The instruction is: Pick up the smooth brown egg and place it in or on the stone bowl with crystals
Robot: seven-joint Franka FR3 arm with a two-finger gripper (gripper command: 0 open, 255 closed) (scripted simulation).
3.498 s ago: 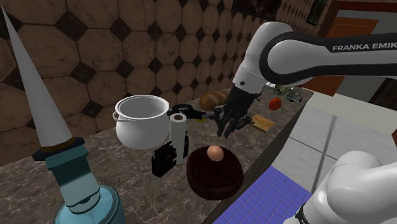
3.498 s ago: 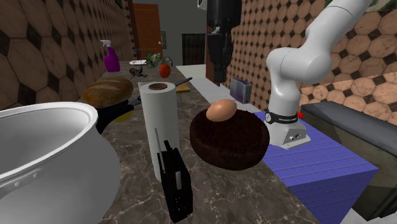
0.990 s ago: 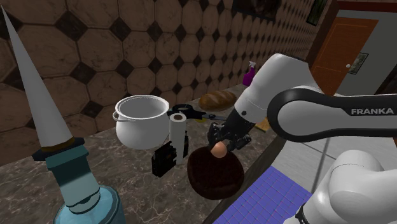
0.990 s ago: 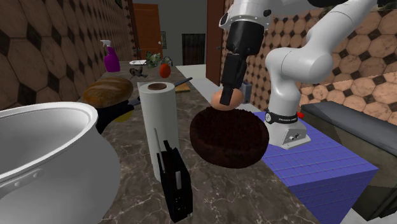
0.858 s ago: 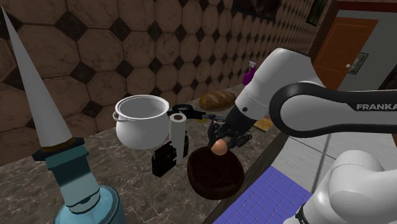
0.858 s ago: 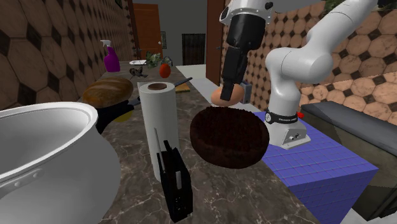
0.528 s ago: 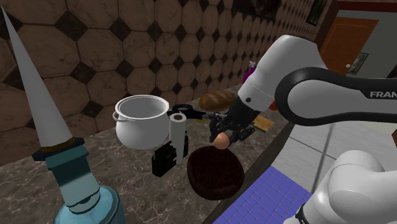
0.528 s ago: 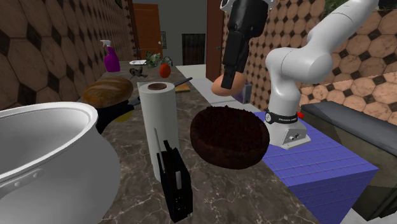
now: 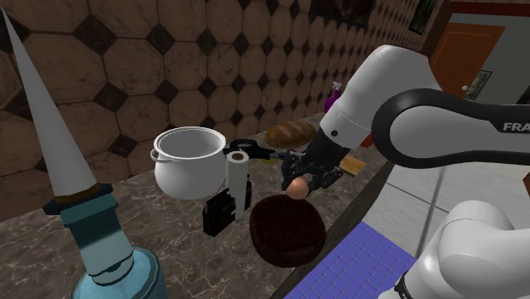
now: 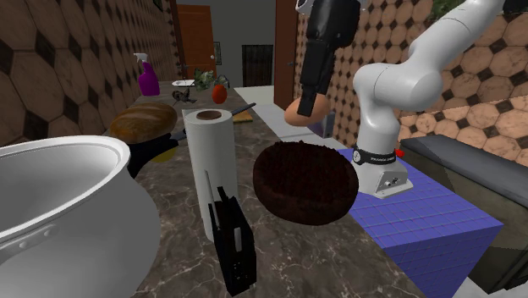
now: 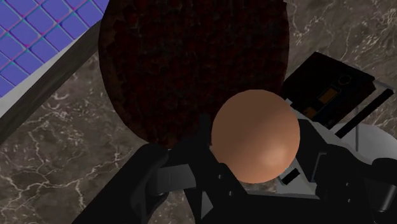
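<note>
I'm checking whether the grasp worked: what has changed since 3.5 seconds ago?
The gripper came down from above, shut on the brown egg that lay on the dark brown bowl, and lifted it. The egg now hangs clear above the bowl. The bowl, the white pot and the paper roll stayed put.

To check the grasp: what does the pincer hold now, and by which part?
The brown egg, clasped on two opposite sides between the pincer fingers, above the dark bowl.
</note>
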